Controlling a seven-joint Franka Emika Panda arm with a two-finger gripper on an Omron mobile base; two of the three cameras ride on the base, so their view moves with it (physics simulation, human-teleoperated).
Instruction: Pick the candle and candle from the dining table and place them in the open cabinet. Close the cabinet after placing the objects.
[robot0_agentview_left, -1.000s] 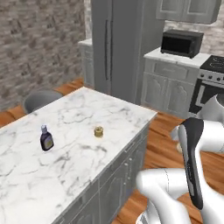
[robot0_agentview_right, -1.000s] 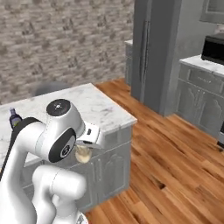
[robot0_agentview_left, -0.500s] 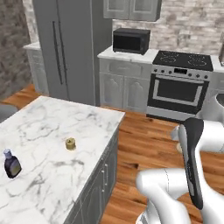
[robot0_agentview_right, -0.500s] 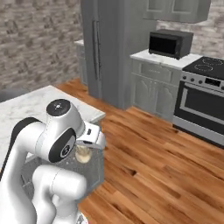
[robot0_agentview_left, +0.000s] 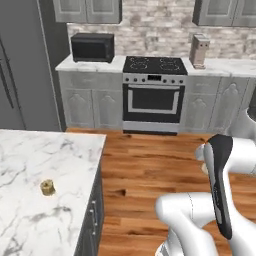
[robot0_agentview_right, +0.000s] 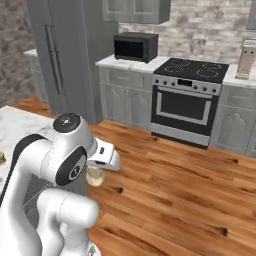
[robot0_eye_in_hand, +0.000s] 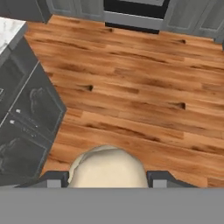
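Note:
My gripper (robot0_eye_in_hand: 107, 179) is shut on the cream candle (robot0_eye_in_hand: 107, 168), whose rounded pale body sits between the two dark fingertips (robot0_eye_in_hand: 54, 178) over the wooden floor. From the right base camera the same candle (robot0_agentview_right: 95, 176) hangs under my gripper (robot0_agentview_right: 98, 167), just off the table's end. The squat tan-gold candle (robot0_agentview_left: 47, 187) stands on the white marble dining table (robot0_agentview_left: 30, 155) at lower left, well away from the hand. The open cabinet is out of view.
A black stove and oven (robot0_agentview_left: 152, 95) stand ahead, a black microwave (robot0_agentview_left: 92, 47) on the counter to their left, a tall grey fridge (robot0_agentview_right: 62, 55) beyond. Wall cabinets (robot0_agentview_left: 87, 10) above have shut doors. Open wooden floor (robot0_agentview_left: 150, 165) lies between table and oven.
The whole picture has swung as the base turned: the table slid left, the dark bottle left the frame, the stove came to the centre. The candle stays in my grip.

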